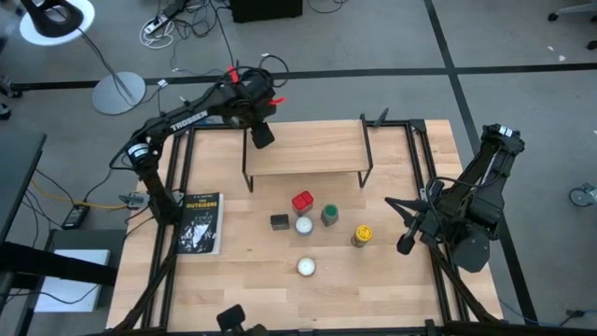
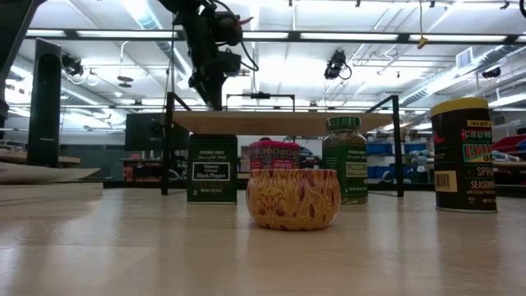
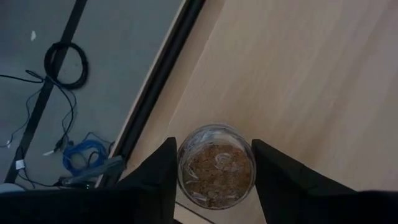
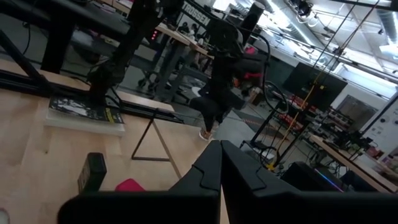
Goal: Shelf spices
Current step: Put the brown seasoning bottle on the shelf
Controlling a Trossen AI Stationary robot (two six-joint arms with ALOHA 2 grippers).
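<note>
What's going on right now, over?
Left tool shut on jar, above shelf's left end. Right tool shut, idle at table's right edge. Six containers remain on table. Nothing obstructing.

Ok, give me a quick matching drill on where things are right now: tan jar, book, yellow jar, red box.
Things:
1. tan jar
2. book
3. yellow jar
4. red box

Places:
A. on the table, nearest the right end effector
B. held in the left end effector
C. at the table's left edge
D. on the table, just before the middle of the shelf

Pairs: 1-B, 2-C, 3-A, 4-D
</note>
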